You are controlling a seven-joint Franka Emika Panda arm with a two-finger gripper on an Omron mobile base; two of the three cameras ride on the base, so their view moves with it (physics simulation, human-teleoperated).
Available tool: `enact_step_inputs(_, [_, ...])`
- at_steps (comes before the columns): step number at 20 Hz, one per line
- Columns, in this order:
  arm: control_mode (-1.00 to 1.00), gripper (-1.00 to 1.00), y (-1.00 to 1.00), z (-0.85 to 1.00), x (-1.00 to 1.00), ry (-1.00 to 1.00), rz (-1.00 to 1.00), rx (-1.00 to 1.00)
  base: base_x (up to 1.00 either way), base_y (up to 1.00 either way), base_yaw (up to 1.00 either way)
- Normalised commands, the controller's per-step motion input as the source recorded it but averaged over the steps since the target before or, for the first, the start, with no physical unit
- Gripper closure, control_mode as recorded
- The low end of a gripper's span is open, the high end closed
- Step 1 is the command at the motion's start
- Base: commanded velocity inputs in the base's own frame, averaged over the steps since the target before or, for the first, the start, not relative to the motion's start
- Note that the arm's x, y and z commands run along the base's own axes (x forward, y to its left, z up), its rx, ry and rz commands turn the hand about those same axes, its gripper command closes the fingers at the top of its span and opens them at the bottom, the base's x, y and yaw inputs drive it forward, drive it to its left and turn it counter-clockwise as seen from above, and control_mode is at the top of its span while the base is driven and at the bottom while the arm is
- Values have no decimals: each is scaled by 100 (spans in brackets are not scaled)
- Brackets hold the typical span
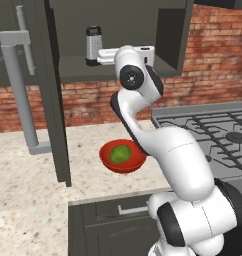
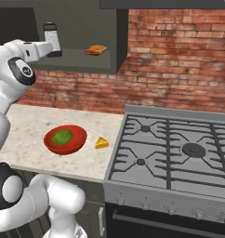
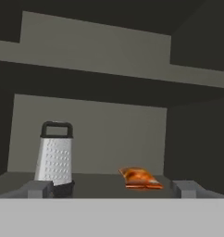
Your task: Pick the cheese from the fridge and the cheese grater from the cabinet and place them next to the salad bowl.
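The cabinet [image 1: 163, 35] stands open, its door [image 1: 53, 100] swung out to the left. On its shelf the cheese grater [image 1: 93, 44] [image 2: 51, 37] [image 3: 55, 159] stands upright. My gripper [image 1: 96, 60] [image 2: 53, 53] [image 3: 113, 189] is open at the shelf's front edge, holding nothing. In the hand view the grater is just behind the left fingertip [image 3: 40, 189], off centre. On the counter below sits the red salad bowl [image 1: 122, 156] [image 2: 64, 139], with the cheese [image 2: 102, 142] lying just to its right. The fridge is out of view.
A flat orange crinkled item [image 2: 95, 49] [image 3: 139, 178] lies on the shelf to the right of the grater. The gas stove [image 2: 179, 148] [image 1: 218, 135] borders the counter on the right. The open door's long bar handle [image 1: 18, 90] juts out at left.
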Motion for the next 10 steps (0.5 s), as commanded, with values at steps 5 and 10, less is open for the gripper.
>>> enact_step_inputs(5, [-100, -100, 4, 0, 22, 0, 1, 0, 0, 0, 0])
enact_step_inputs(10, [-100, -100, 0, 0, 20, -4, 2, 0, 0, 0, 0])
